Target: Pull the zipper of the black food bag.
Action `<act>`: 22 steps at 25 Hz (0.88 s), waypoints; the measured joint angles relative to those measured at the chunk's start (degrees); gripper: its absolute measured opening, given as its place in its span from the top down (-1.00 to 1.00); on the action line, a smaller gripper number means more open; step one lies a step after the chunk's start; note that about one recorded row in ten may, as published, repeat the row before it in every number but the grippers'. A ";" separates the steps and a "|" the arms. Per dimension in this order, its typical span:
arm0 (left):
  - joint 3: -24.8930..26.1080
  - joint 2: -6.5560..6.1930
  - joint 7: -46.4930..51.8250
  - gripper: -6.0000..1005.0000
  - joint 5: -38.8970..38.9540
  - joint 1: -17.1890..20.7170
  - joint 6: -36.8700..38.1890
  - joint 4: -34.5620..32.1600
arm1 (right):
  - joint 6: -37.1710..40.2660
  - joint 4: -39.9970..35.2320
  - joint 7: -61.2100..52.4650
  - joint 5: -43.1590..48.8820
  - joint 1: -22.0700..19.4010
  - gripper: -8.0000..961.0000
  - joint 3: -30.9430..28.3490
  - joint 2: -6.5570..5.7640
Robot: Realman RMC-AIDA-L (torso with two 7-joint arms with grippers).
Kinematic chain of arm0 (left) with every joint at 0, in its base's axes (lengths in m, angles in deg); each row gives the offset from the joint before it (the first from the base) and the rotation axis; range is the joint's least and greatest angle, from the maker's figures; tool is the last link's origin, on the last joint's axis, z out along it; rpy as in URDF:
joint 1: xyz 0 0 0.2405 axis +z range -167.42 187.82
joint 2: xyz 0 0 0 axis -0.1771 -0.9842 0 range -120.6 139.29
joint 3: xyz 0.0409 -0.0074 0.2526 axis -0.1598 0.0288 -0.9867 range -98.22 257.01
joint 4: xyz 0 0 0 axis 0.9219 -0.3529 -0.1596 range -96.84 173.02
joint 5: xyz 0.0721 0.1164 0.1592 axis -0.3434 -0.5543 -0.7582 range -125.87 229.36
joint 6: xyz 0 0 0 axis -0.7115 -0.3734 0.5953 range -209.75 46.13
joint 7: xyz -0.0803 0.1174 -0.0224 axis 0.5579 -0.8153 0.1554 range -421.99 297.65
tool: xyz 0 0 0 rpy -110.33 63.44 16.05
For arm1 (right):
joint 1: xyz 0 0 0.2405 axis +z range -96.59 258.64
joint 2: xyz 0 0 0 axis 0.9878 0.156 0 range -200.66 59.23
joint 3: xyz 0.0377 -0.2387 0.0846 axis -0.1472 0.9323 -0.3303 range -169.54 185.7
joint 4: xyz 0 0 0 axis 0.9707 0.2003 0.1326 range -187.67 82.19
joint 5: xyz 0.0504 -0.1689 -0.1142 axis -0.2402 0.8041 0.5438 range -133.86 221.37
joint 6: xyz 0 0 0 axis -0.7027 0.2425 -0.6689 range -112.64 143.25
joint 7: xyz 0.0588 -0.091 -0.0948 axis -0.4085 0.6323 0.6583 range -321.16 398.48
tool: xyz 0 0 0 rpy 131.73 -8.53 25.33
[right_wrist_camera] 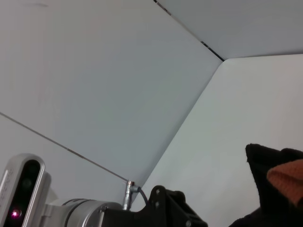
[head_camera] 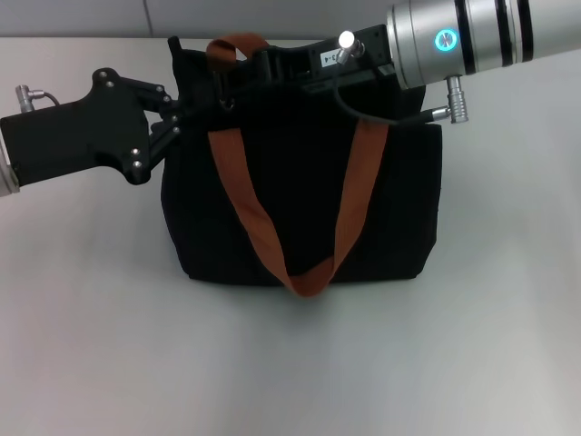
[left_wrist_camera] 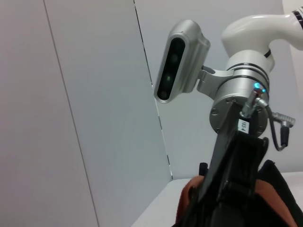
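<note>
Bag: the black food bag (head_camera: 300, 209) lies flat on the white table (head_camera: 290, 363), about mid-table, with one rust-orange handle (head_camera: 300, 245) drooping down its front face and the other showing at the top rim.
Zipper: runs along the bag's top edge, but the pull tab is not visible in any view; the right arm's black pincer body covers most of that edge.
Left pincer (head_camera: 182, 116): reaches in from the bag's left side, tips at the top left corner of the bag, apparently touching the fabric there. Whether it is clamped on cloth or merely resting I cannot tell.
Right pincer (head_camera: 238, 74): comes across from the right, lying low over the top edge, tips near the rear handle by the left end of the rim. Clenched or released cannot be told; the tips are lost against black fabric.
Handling: soft, boxy cloth that looks light and likely to slide if tugged, so one corner probably needs bracing while the tab is drawn.
Where to hold: the small metal tab itself, pinched flat; the fabric corner beside the track for the counter-hold.
Risk: black on black makes the tab hard to find, and a miss may grab webbing instead.
</note>
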 joint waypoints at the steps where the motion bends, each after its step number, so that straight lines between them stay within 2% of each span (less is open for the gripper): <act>1: 0.00 -0.03 -0.14 0.93 -0.06 0.10 0.13 -0.01 | -0.04 -0.04 0.01 0.00 -0.04 0.25 0.00 0.00; 8: 0.00 -0.05 -0.73 0.93 -0.21 0.47 0.32 -0.10 | -0.18 0.06 0.15 0.01 0.07 0.23 0.14 -0.03; 22: 0.00 -0.27 -0.75 0.93 0.07 0.63 0.25 -0.16 | -0.32 -0.01 0.29 0.07 0.39 0.54 0.83 0.05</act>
